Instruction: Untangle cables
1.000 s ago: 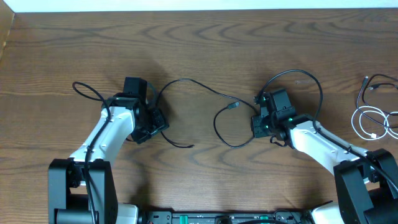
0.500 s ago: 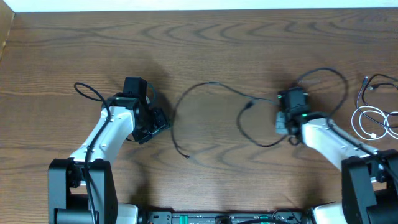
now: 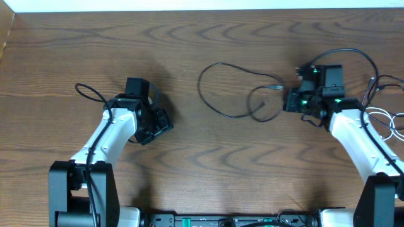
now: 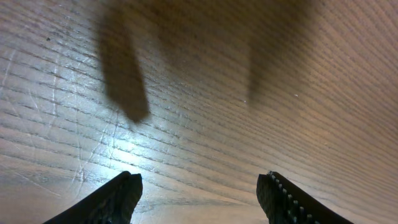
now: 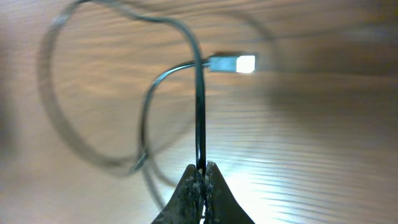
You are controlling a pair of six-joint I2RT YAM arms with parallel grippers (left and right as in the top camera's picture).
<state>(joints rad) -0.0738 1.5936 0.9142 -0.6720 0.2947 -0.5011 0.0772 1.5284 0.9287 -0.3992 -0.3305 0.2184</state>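
1. On the left of the brown wood-grain table [image 3: 63, 50], we are seeing the left gripper [image 3: 159, 121] of the white-and-black arm hovering close to the surface. In its wrist view its two black fingers [image 4: 118, 196] are standing apart, holding nothing, with only bare wood between them.
2. In the middle, the thin black flexible cable [image 3: 214, 107] is hanging in a loose open loop above the table. It is crossing over itself near its small plug end [image 3: 276, 86].
3. Just right of that loop, the right gripper [image 3: 291, 101] is pinching this same cable. In its wrist view the jaws are pressing together on it, and the cable is running straight up from the tips past the plug end.
4. At the far right edge, the thin white coiled cable [image 3: 385, 113] is lying on the table, well apart from the black loop and partly hidden by the right arm. Another thin dark cord [image 3: 390, 78] is lying just above it.
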